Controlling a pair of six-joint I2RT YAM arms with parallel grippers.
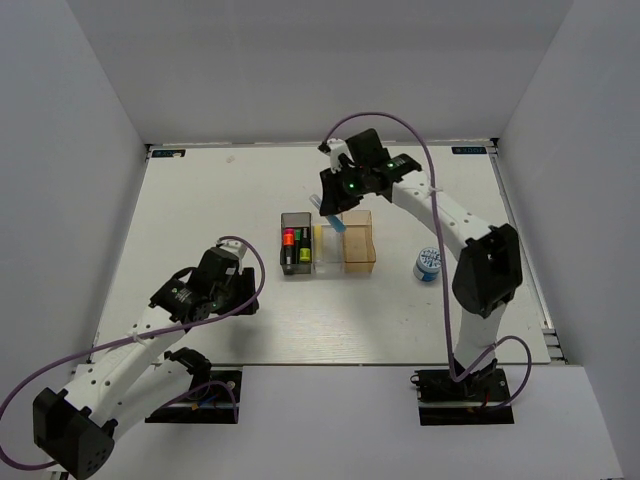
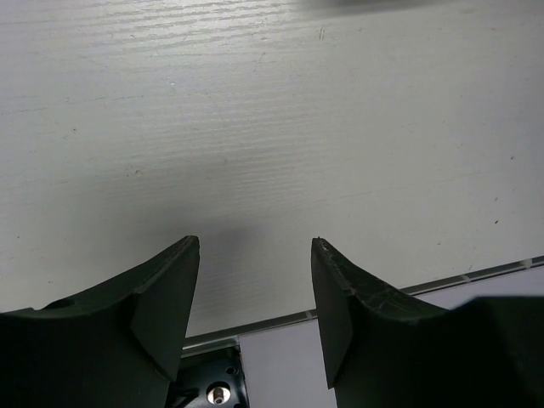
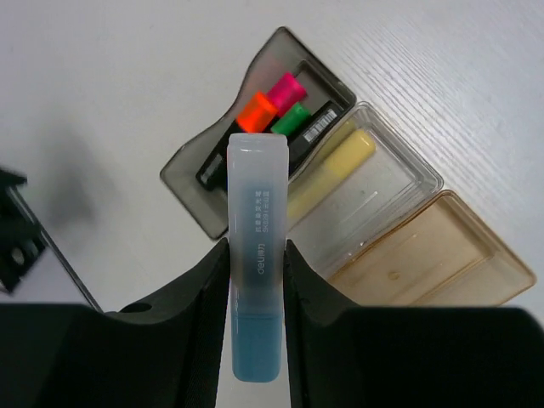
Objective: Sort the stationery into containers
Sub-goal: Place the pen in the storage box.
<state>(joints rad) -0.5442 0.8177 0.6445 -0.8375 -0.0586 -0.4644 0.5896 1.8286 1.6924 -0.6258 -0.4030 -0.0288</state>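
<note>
My right gripper (image 3: 256,255) is shut on a light blue pen-like tube (image 3: 255,229), held in the air above the row of containers. In the top view the tube (image 1: 331,219) hangs tilted over the clear bin (image 1: 329,262). The smoky grey bin (image 3: 208,191) holds highlighters with orange, pink and green caps (image 3: 276,106). A yellow highlighter (image 3: 331,170) lies in the clear bin (image 3: 387,191). The orange bin (image 3: 433,255) looks empty. A small blue-white tub stands on the table right of the bins. My left gripper (image 2: 255,255) is open over bare table near the front edge.
White walls enclose the table on three sides. The table's front edge with a metal strip (image 2: 459,279) runs just under my left gripper. The right arm's elbow (image 1: 487,268) stands next to the tub.
</note>
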